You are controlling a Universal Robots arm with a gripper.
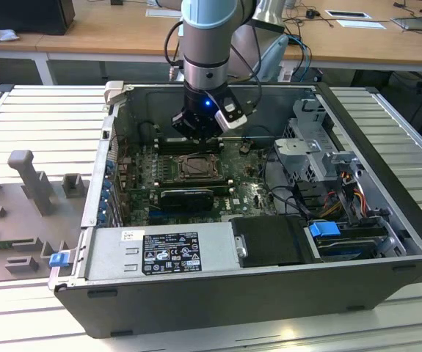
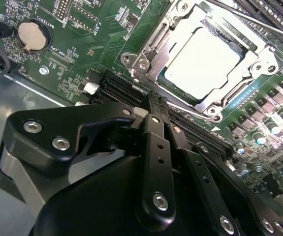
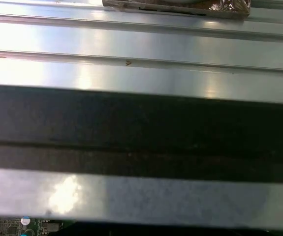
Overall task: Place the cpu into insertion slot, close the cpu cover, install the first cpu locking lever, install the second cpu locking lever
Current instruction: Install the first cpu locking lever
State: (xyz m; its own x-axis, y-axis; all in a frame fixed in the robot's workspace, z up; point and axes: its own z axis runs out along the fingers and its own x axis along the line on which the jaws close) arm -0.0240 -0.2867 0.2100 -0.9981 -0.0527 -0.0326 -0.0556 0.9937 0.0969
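Above the motherboard (image 1: 196,172), the gripper (image 2: 153,101) is hovering with its fingers pressed together, holding nothing, its own black linkage hiding much of the board near it. Just beyond its tips, the cpu (image 2: 203,61) is sitting in the insertion slot (image 2: 146,64), the cpu cover (image 2: 252,61) lying over its edges.

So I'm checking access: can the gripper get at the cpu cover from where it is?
Probably yes. The gripper sits right beside the cpu cover, nothing lies between them, and the case is open above.
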